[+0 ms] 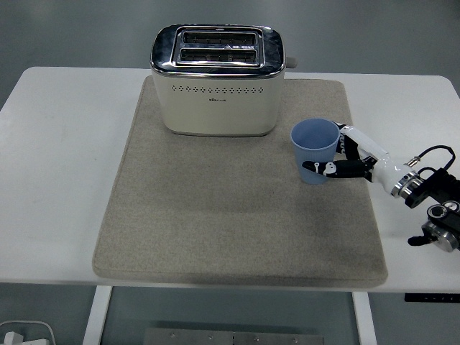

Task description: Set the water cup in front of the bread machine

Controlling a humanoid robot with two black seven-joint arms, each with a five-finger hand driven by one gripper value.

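A blue water cup (314,149) is held upright just above the beige mat (215,215), to the right of and a little nearer than the cream and chrome bread machine (217,79) at the mat's back. My right hand (343,159) comes in from the right edge and its fingers are curled around the cup's right side. The left arm is out of view.
The white table (57,144) extends beyond the mat on both sides. The mat's bare middle lies in front of the bread machine. My right wrist and cable (428,194) sit over the table's right part.
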